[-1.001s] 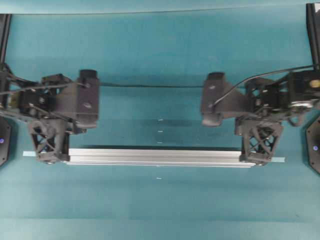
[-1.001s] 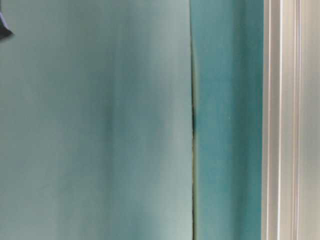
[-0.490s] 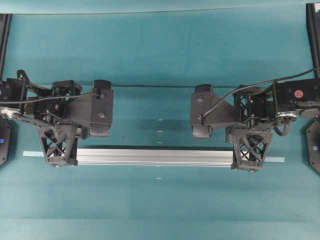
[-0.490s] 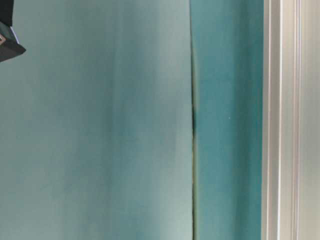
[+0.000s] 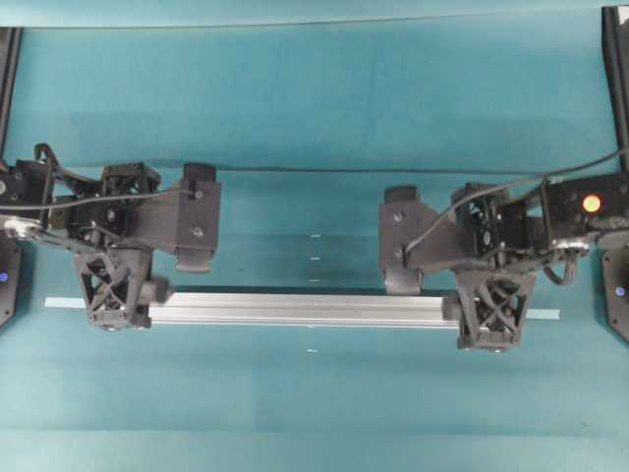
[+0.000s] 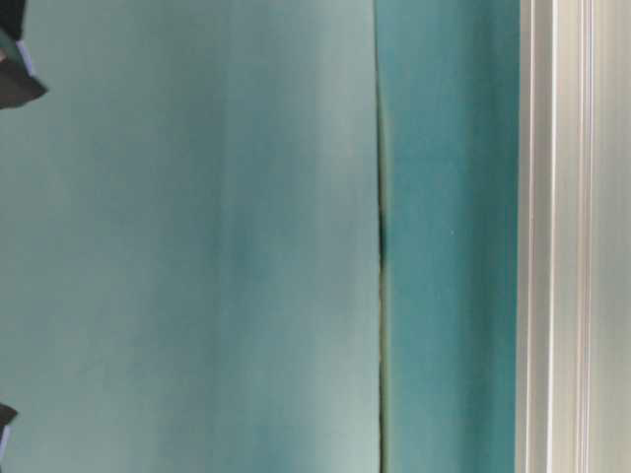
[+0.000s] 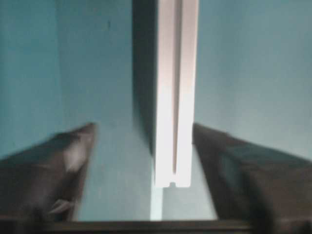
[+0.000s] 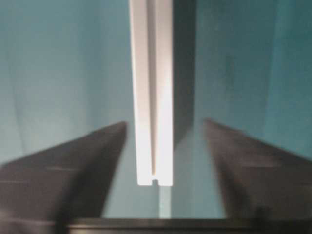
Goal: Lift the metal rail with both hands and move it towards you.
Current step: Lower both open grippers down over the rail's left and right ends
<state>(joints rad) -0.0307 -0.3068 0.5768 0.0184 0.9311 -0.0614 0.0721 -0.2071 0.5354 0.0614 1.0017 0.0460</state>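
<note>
a teal table top [image 5: 314, 108] fills the overhead view, evenly lit with no hard glare. a paler band [image 5: 314, 12] runs along its far edge. a thin pale-blue tape strip [image 5: 63, 303] lies across the near half, and small white marks [image 5: 314, 258] sit near the middle.

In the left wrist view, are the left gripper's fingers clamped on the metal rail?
No: the fingers stand apart on either side of the metal rail, with teal table showing in both gaps.
</note>
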